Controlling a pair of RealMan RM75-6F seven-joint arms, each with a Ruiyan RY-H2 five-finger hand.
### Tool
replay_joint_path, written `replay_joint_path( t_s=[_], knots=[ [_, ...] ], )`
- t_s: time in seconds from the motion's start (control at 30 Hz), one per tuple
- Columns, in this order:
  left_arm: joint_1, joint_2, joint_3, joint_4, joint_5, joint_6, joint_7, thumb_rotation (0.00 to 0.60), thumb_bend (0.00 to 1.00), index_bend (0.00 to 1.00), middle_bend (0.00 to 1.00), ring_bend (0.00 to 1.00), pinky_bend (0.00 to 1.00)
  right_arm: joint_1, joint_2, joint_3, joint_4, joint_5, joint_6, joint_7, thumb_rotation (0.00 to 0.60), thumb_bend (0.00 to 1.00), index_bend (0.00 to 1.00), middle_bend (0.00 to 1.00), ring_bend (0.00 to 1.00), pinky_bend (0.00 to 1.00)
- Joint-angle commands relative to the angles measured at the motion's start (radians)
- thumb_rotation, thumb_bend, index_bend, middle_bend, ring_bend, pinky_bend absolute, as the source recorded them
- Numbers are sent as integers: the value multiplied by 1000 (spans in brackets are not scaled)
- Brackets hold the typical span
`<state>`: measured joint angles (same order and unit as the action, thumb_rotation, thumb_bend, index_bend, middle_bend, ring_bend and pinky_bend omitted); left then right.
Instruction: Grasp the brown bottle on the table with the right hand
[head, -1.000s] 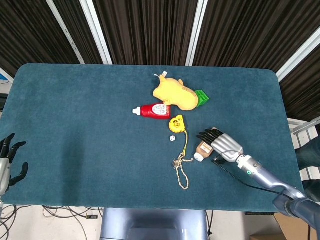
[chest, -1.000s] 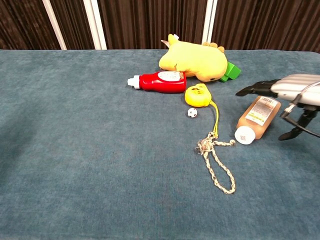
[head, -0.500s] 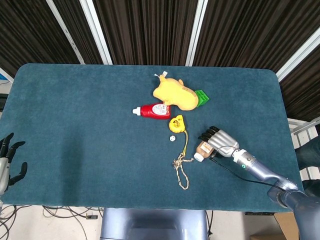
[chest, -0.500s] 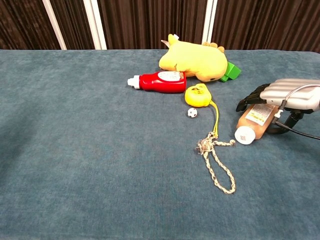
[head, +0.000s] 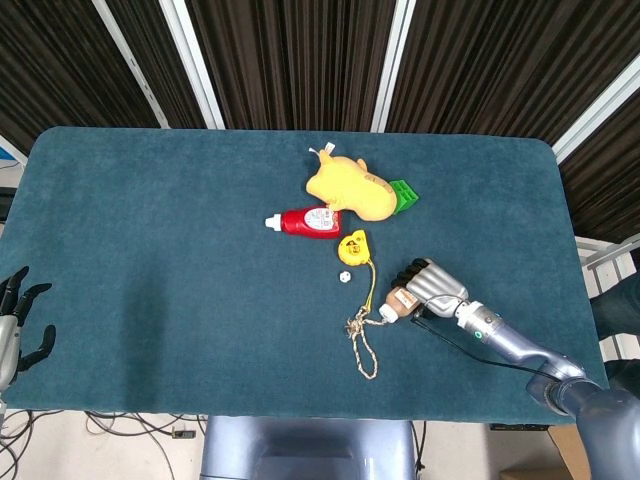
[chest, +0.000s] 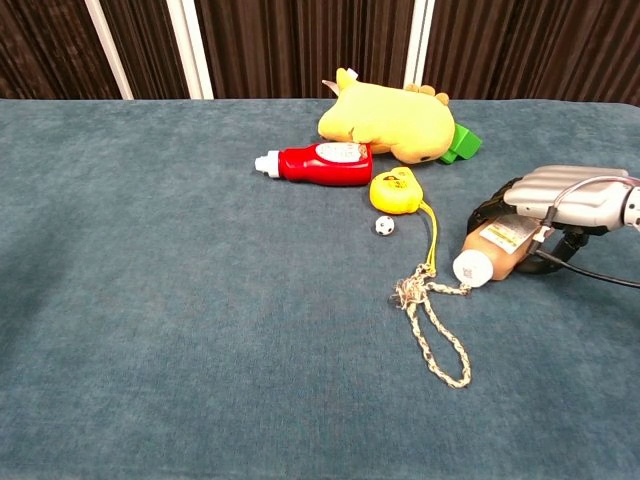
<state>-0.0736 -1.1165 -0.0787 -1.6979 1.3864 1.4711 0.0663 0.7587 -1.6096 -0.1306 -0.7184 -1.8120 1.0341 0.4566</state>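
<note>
Bottle: the brown bottle (head: 401, 301) (chest: 492, 250) lies on its side at the right of the counter (head: 150, 230) (chest: 150, 300), white cap toward 8 o'clock in the head view, base hidden under the robot hand.
Right robot hand: the right robot hand (head: 432, 284) (chest: 560, 200) lies over the bottle's upper body from the 4 o'clock side; its dark fingers (head: 413, 272) (chest: 495, 207) curl down over the far side of the bottle and it holds the bottle against the counter. The cap and labelled neck end stick out past the fingers at 8 o'clock.
Left robot hand: the left robot hand (head: 15, 320) shows only in the head view, over the counter's left end, fingers spread, holding nothing.
Rope: a braided rope (head: 363, 335) (chest: 432, 325) lies just beside the cap, at 7 o'clock from the bottle; in the chest view its knot touches or nearly touches the cap.
Yellow toy: a small yellow toy (head: 352, 246) (chest: 395, 190) sits at 11 o'clock from the bottle, tied to the rope by a yellow cord.
Ball: a white ball (head: 343, 276) (chest: 383, 226) is near the toy.
Red bottle: a red bottle (head: 305, 221) (chest: 320, 163) lies on its side further toward 11 o'clock.
Plush: a yellow plush (head: 345, 188) (chest: 385, 118) lies behind the red bottle, with a green block (head: 403, 194) (chest: 462, 142) touching its right side.
</note>
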Motion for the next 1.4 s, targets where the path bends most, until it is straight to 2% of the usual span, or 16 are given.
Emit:
replay_joint_path(
  t_s=[0.03, 0.1, 0.17, 0.37, 0.57, 0.73, 0.97, 1.27, 1.4],
  knots=[
    [0, 1, 0, -1, -1, -2, -2, 600, 439, 190, 0, 0, 0, -5, 8, 10, -23, 20, 12, 21, 600, 731, 586, 518, 519, 480],
    [0, 2, 0, -2, -1, -2, -3, 600, 439, 190, 0, 0, 0, -4, 22, 15, -43, 32, 17, 39, 600, 734, 591, 521, 524, 595],
    [0, 2, 0, -2, 0, -1, -3, 600, 439, 190, 0, 0, 0, -6, 32, 20, -55, 40, 26, 42, 600, 730, 591, 523, 528, 651],
    [0, 1, 0, -3, -1, -1, -1, 600, 439, 190, 0, 0, 0, -9, 80, 33, -116, 58, 62, 54, 600, 692, 603, 525, 531, 660],
    [0, 2, 0, -6, -3, -2, -2, 600, 439, 190, 0, 0, 0, -1, 165, 63, -246, 94, 75, 110, 600, 665, 609, 526, 531, 658],
    [-1, 3, 2, -7, -1, -5, -5, 600, 439, 190, 0, 0, 0, 11, 280, 116, -417, 148, 96, 279, 600, 657, 608, 522, 527, 645],
    [-1, 5, 3, -8, 2, -6, -12, 600, 438, 190, 0, 0, 0, -4, 426, 200, -597, 216, 164, 483, 600, 644, 608, 504, 518, 623],
    [-2, 7, 4, -12, 2, -9, -14, 600, 438, 190, 0, 0, 0, -69, 534, 268, -680, 233, 308, 701, 600, 625, 608, 501, 515, 612],
    [-2, 6, 5, -13, 2, -9, -13, 600, 439, 190, 0, 0, 0, -103, 570, 257, -708, 196, 355, 782, 600, 625, 608, 499, 514, 613]
  ],
)
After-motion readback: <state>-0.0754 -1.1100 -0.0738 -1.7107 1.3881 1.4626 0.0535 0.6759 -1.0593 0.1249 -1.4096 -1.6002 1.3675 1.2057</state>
